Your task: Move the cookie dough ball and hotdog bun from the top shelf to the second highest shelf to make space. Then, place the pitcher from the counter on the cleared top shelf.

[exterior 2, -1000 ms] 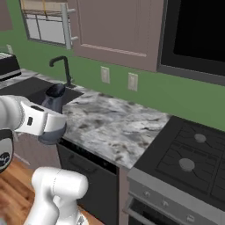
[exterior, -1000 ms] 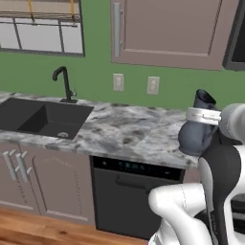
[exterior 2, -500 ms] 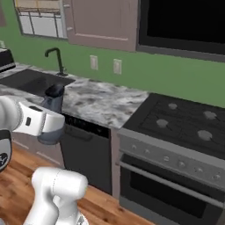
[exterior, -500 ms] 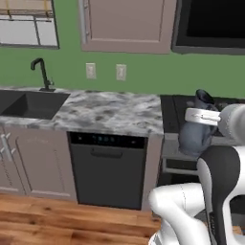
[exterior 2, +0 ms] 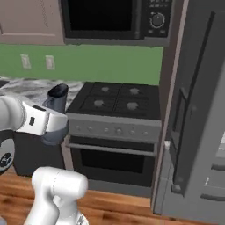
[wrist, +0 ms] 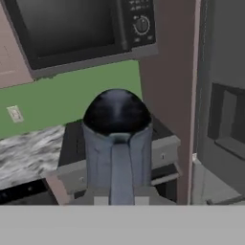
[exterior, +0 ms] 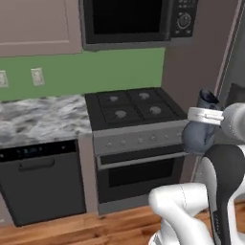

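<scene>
The tool (exterior: pixel 205 116) clamps the pitcher (exterior: pixel 200 133) upright — carried clear of the counter (exterior: pixel 38 117), the closed fridge door (exterior 2: pixel 197 110) lying beyond it.

One dark blue-grey bulbous pitcher (exterior: pixel 200 134), one black four-burner stove (exterior: pixel 134 107), one black microwave (exterior 2: pixel 116 19), one black dishwasher (exterior: pixel 40 179), two white wall outlets (exterior: pixel 36 75).

A green wall (exterior: pixel 95 72) backs a black stove (exterior: pixel 131 107), microwave (exterior 2: pixel 110 19) above, wood floor (exterior: pixel 72 229) below.
</scene>
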Robot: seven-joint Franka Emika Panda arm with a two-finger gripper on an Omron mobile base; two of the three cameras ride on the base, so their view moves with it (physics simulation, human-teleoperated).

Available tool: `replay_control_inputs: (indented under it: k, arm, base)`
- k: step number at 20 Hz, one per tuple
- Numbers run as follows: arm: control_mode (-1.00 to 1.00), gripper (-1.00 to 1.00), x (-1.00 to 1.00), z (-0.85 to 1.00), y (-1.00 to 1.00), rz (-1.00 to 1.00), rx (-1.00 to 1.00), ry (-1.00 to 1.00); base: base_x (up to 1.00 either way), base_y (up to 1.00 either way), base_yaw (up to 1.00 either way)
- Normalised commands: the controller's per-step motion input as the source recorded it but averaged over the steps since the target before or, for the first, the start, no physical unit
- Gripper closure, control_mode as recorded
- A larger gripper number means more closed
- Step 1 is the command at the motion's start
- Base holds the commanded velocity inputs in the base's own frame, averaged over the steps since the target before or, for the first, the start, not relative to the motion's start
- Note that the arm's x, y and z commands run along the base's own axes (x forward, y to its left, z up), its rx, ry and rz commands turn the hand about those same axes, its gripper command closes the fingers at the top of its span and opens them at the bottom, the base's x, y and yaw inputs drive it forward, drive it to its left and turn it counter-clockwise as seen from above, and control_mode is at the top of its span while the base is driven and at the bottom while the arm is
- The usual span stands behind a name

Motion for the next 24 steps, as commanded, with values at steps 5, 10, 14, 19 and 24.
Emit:
replay_control_inputs:
  k: [5, 10, 14, 19, 24]
  arm:
    - [1.0, 1.0, 0.0, 0.0, 0.0, 0.0, 0.0, 0.0]
    - [1.0, 1.0, 0.0, 0.0, 0.0, 0.0, 0.0, 0.0]
    - [1.0, 1.0, 0.0, 0.0, 0.0, 0.0, 0.0, 0.0]
    - [1.0, 1.0, 0.0, 0.0, 0.0, 0.0, 0.0, 0.0]
    - [1.0, 1.0, 0.0, 0.0, 0.0, 0.0, 0.0, 0.0]
  base:
    - [-0.44, -0.52, -0.59]
    - [-0.37, -0.58, -0.57]
    - [-0.03, -0.66, -0.48]
    - [0.19, -0.63, -0.28]
    - [0.49, -0.53, -0.05]
